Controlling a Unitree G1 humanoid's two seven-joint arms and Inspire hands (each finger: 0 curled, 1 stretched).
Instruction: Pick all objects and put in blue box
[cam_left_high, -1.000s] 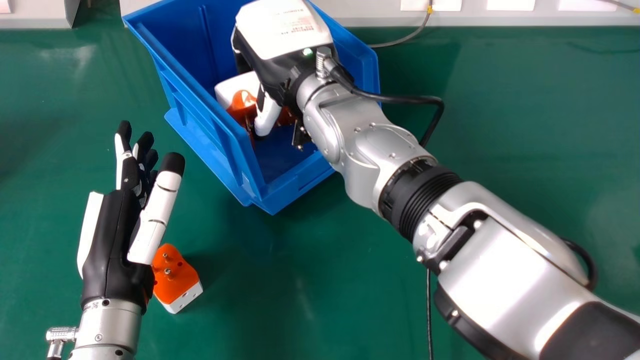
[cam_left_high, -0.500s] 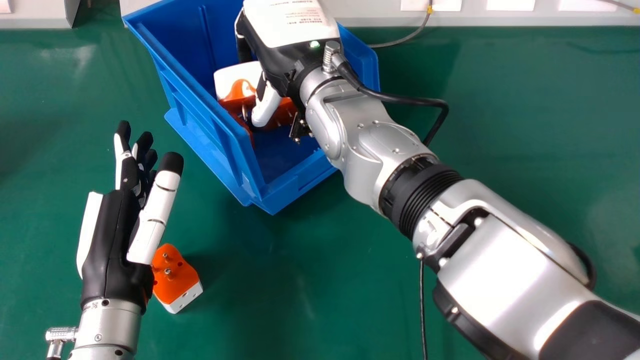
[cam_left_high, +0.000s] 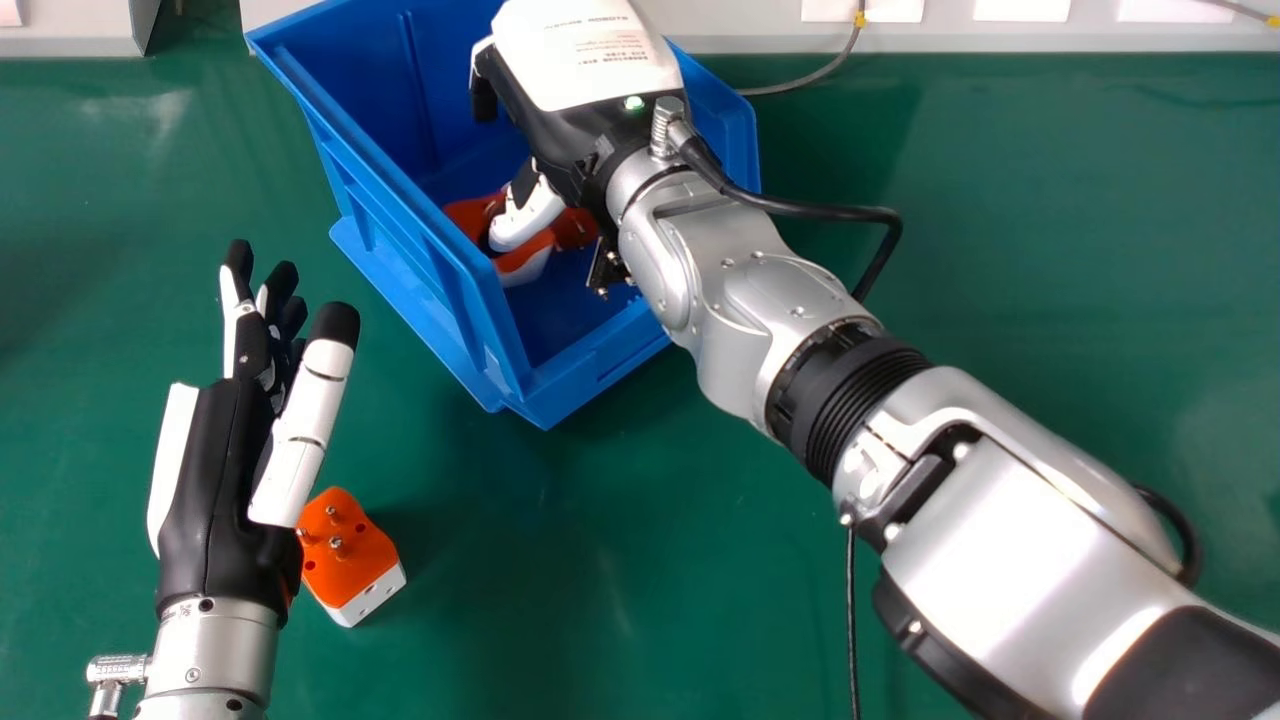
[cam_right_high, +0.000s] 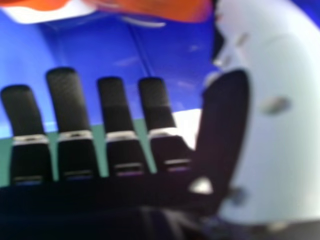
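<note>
My right hand (cam_left_high: 590, 80) is over and partly inside the blue box (cam_left_high: 440, 250), its thumb low above orange-and-white plug adapters (cam_left_high: 530, 262) lying in the box. In the right hand view, the fingers of my right hand (cam_right_high: 112, 110) are straight and hold nothing; orange and white adapter parts (cam_right_high: 160, 9) lie beyond them. On the green table, another orange-and-white adapter (cam_left_high: 350, 560) rests with its pins up, right beside the wrist of my left hand (cam_left_high: 225, 470). That hand is open, palm turned inward, and grips nothing.
The right forearm crosses the table (cam_left_high: 1050, 250) from the lower right corner to the box. Behind the box runs a grey-white ledge (cam_left_high: 720, 30), with a thin cable (cam_left_high: 825, 72) near it. A black cable loops off the right wrist.
A white and orange adapter that was by the right hand has dropped lower in the box, let go from the hand. The right hand shifted slightly right; the left hand moved slightly left.
</note>
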